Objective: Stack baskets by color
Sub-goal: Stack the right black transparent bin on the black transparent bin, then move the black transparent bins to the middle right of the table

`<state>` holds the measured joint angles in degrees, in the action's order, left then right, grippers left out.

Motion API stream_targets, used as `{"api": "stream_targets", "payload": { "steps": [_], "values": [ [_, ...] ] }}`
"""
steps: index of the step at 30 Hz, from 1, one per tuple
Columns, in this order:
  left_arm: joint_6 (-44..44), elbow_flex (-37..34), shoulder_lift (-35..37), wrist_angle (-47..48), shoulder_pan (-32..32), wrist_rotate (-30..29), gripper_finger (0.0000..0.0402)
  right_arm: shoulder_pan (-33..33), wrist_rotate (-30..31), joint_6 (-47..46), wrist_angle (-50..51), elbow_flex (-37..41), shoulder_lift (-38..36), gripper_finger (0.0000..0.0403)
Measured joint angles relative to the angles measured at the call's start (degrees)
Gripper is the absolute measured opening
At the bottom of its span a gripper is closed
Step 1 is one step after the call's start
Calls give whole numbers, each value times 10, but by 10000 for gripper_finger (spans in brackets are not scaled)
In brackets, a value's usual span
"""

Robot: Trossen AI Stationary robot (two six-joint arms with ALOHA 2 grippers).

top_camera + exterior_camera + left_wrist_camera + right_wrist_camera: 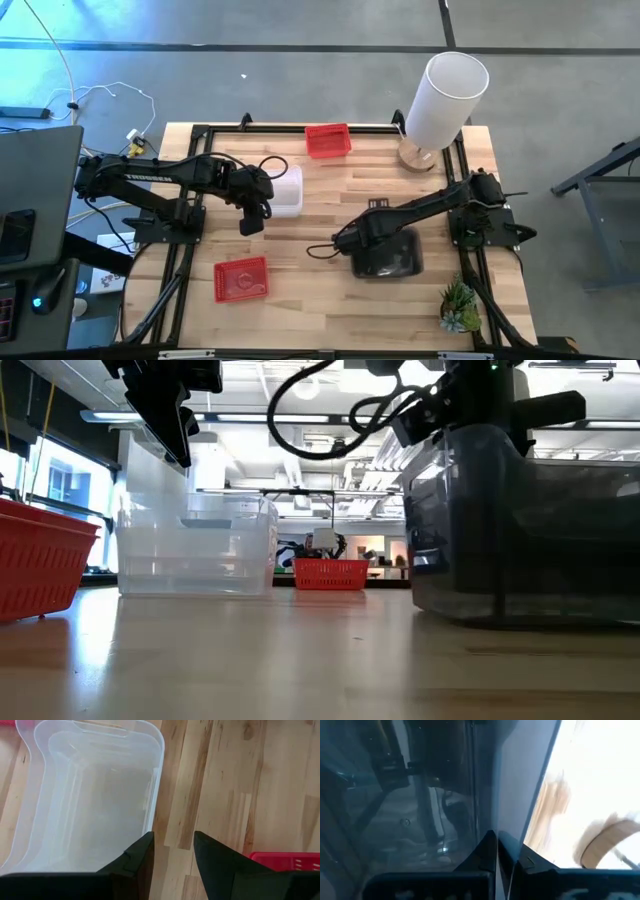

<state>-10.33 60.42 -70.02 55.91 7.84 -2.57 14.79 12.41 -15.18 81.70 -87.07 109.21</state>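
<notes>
I'm looking at the dark smoky grey baskets (388,262) first: they sit as a nested stack on the table's right half, toward the near edge. My right gripper (496,852) is on that stack, fingers pressed together over the rim of the grey wall, pinching it; from the low camera the grey stack (530,535) fills the right side, resting flat on the wood.

Over on the left half, the clear baskets (285,190) stand nested, a little toward the far edge. My left gripper (250,222) hangs just beside them on the near side, its fingers (137,865) spread apart with nothing between them, and the clear rim (155,795) lies right next to one fingertip, not clamped. The low camera shows that gripper above the clear stack (195,545), off the tabletop.

One red basket (241,279) lies near the near-left corner, well apart from the clear ones. Another red basket (328,140) sits at the far edge, about midway along it.

Further out, the white cylinder (445,98) stands on its wooden base at the far-right corner, and the small green plant (460,306) sits at the near-right corner.
</notes>
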Motion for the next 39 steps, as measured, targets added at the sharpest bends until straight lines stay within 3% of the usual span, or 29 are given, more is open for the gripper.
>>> {"api": "stream_targets", "payload": {
  "steps": [8,17,22,32,39],
  "values": [
    [0,0,0,0,0,0,125,2,-3,-3,-3,0,0,11],
    [0,0,0,0,0,0,125,3,-7,-24,-6,0,0,115],
    [0,0,0,0,0,0,125,3,-11,-33,-9,0,-14,147],
    [15,0,0,0,0,0,125,3,-19,-151,-18,-2,-87,156],
    [15,0,0,0,0,0,125,22,-54,-180,-132,-2,-122,156]
  ]
}}
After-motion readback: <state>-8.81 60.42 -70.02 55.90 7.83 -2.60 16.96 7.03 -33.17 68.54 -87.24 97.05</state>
